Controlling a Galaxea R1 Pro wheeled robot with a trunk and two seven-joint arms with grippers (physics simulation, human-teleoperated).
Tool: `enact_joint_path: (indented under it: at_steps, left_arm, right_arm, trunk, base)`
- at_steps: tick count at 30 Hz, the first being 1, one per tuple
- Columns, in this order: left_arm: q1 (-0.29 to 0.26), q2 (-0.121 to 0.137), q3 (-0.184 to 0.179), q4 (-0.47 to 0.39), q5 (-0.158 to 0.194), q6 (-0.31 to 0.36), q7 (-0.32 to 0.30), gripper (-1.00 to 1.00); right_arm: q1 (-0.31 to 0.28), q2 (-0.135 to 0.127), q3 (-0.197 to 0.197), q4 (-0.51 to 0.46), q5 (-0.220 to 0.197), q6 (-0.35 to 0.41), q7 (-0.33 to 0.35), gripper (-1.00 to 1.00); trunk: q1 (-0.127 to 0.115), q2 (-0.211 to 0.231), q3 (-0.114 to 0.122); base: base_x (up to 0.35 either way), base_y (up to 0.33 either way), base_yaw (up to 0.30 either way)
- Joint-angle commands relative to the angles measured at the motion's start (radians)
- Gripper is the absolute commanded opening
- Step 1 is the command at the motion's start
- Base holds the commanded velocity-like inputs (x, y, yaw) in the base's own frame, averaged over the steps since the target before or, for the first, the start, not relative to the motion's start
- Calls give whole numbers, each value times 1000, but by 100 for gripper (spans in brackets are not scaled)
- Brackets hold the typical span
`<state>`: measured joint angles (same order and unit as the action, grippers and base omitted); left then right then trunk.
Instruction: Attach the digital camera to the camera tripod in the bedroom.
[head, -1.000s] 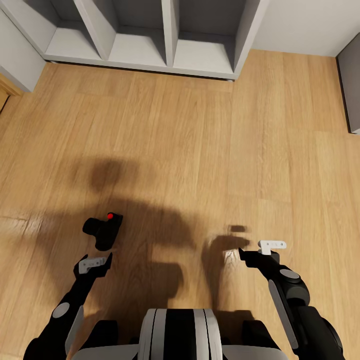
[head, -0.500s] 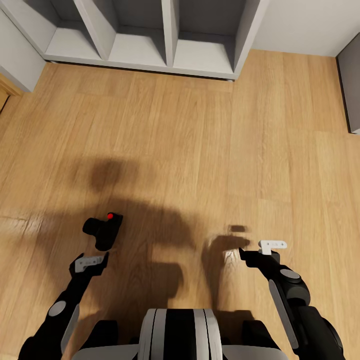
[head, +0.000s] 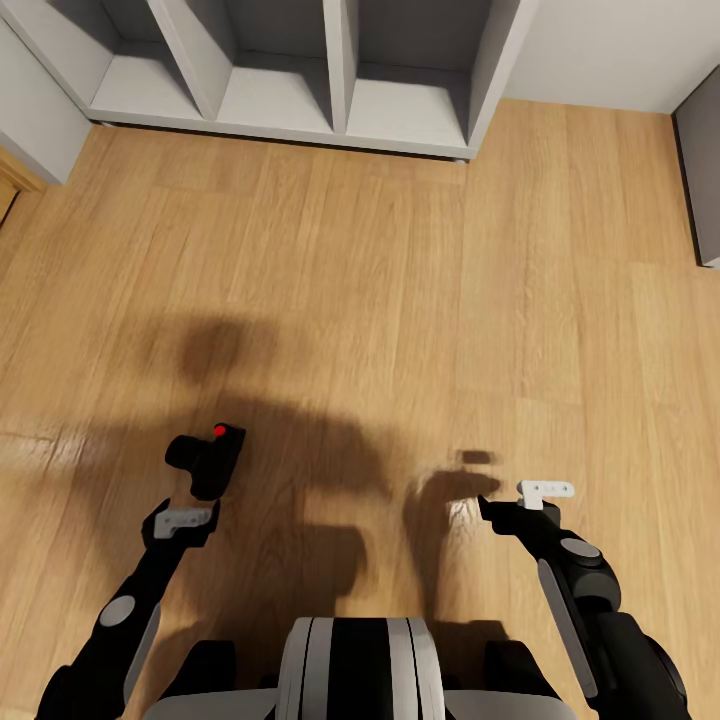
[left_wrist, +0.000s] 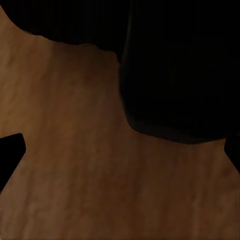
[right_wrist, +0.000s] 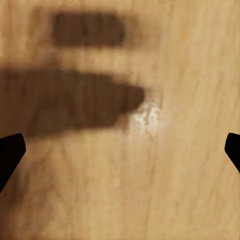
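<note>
— Digital camera (head: 206, 461)?
— Lying on the wood floor (head: 400, 300), left of centre in the head view, inside the robot's own broad shadow. Small, black, chunky, with a bright red round button at the far end of the body and a stubby lens barrel poking out toward the left. Looms as a big dark blur in the left wrist view (left_wrist: 175, 75), too close and too dim to make out any detail.

— Left gripper (head: 183, 522)?
— Just on the near side of the camera, pointing toward it. Fingers spread wide, going by the dark tips at opposite edges of the left wrist view, with bare floor between them. Holding nothing. Touching the camera or merely close: cannot tell from overhead.

— Right gripper (head: 520, 500)?
— Well apart from the camera, over bare floor on the right. White bracket on it catching the light. Spread wide too, gripping nothing; plain planks and its own shadow visible between the fingers in the right wrist view.

— Anything else around?
— Grey open shelving unit (head: 300, 70) with several cubbies along the far wall, standing on the floor. Grey panel (head: 700, 180) at the right edge. Robot's black-and-white trunk (head: 360, 670) at the bottom of the head view.
</note>
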<state>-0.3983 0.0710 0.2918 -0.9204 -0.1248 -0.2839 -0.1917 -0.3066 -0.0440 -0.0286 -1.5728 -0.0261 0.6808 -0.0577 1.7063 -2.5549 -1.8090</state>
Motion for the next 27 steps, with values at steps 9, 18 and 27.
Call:
enact_joint_path:
  at_steps: [9, 18, 27]
  left_arm:
    - [-2, -2, 3, -7, -77, -2, -6, 100]
    - [-11, -9, 1, -4, -96, 14, -5, 100]
    - [-27, -10, 1, 2, -95, 15, -5, 100]
  right_arm:
    - [0, 0, 1, -1, -3, 5, -5, 100]
    - [0, 0, 1, -1, -3, 5, -5, 100]
    - [0, 1, 1, -1, -3, 5, -5, 100]
  trunk:
    - [0, 0, 0]
    - [0, 0, 0]
    - [0, 0, 0]
  base:
    - [0, 0, 0]
    - [0, 0, 0]
    - [0, 0, 0]
